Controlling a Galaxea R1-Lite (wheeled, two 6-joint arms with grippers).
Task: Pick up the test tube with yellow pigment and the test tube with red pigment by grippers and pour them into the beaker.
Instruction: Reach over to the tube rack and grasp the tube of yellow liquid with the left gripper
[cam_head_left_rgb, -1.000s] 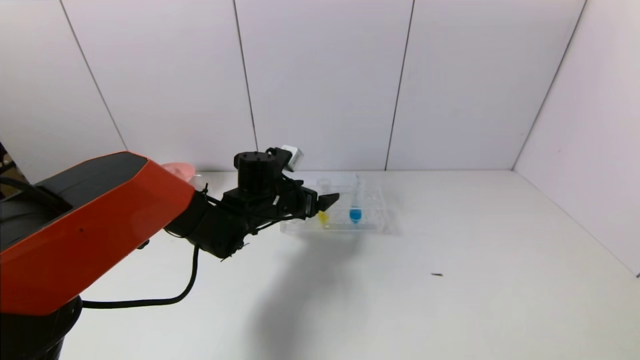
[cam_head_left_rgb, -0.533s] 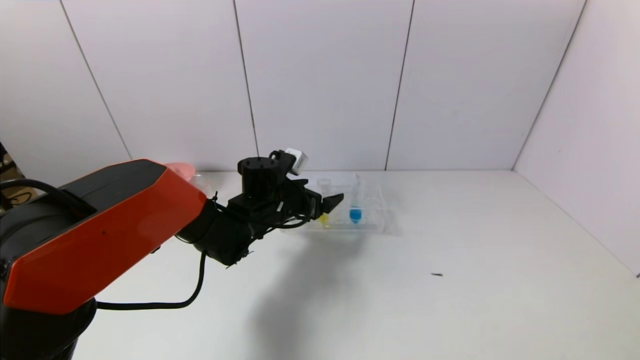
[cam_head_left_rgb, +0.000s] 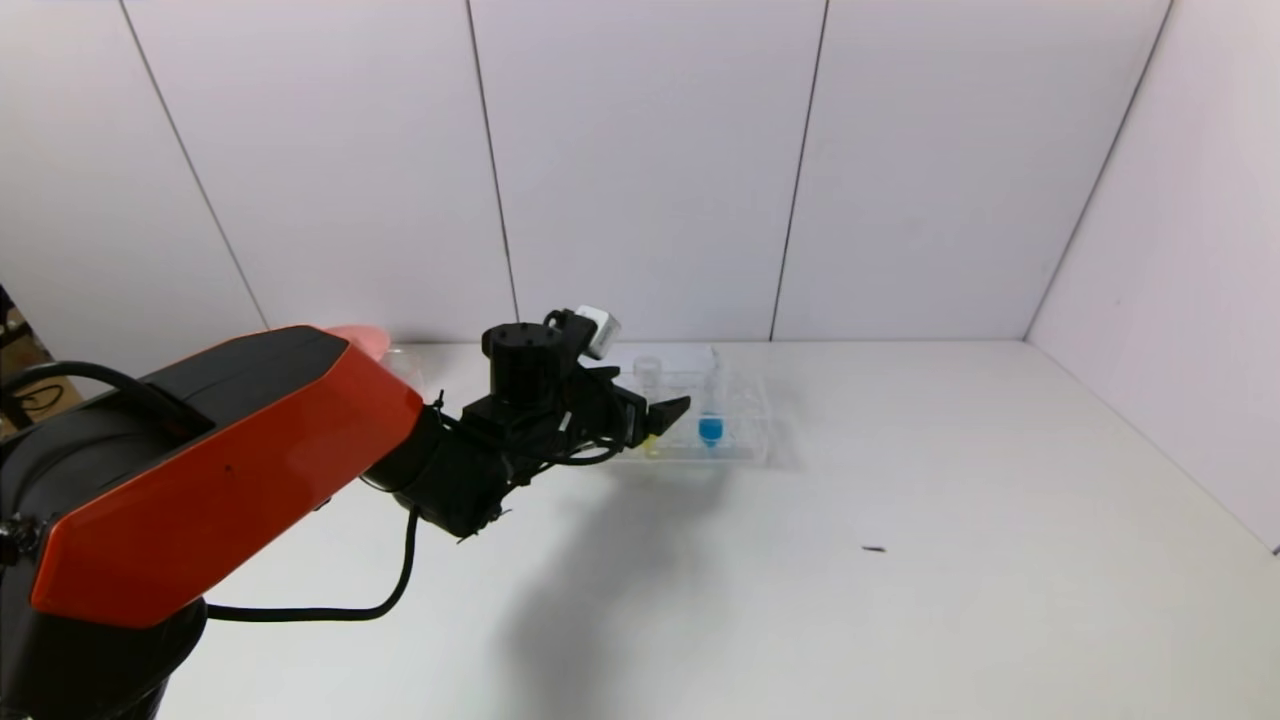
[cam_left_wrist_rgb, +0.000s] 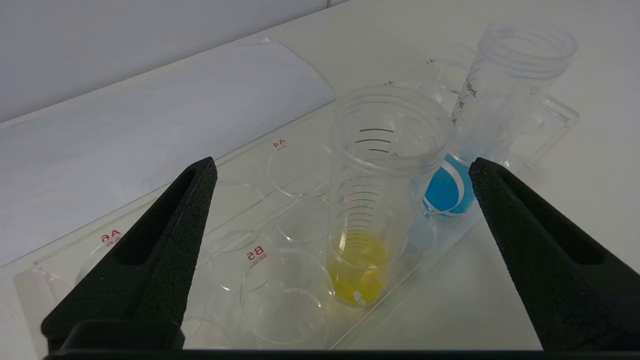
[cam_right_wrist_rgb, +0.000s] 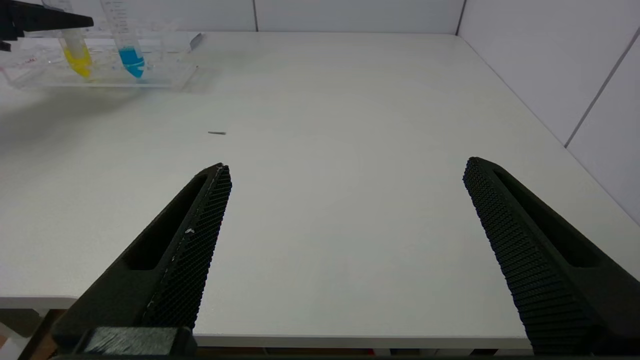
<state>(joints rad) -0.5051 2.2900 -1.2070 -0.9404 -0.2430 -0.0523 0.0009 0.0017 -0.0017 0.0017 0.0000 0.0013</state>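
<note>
The test tube with yellow pigment (cam_left_wrist_rgb: 367, 220) stands upright in a clear rack (cam_left_wrist_rgb: 150, 240) at the back of the table, and also shows in the head view (cam_head_left_rgb: 651, 441). My left gripper (cam_left_wrist_rgb: 340, 170) is open, one finger on each side of that tube's upper part, touching nothing. In the head view the left gripper (cam_head_left_rgb: 668, 410) hangs over the rack's left end. Near the table's front edge my right gripper (cam_right_wrist_rgb: 345, 170) is open and empty. The test tube with red pigment is out of view. The beaker is hidden behind my left arm.
A tube with blue liquid (cam_left_wrist_rgb: 447, 187) stands in the rack right beside the yellow one, close to one left finger. A pink bowl (cam_head_left_rgb: 358, 338) peeks out behind my left arm. A small dark speck (cam_head_left_rgb: 874, 549) lies on the white table (cam_head_left_rgb: 900, 620).
My left arm has barely moved, keeping its open gripper over the rack and by the yellow tube. The tubes have not moved.
</note>
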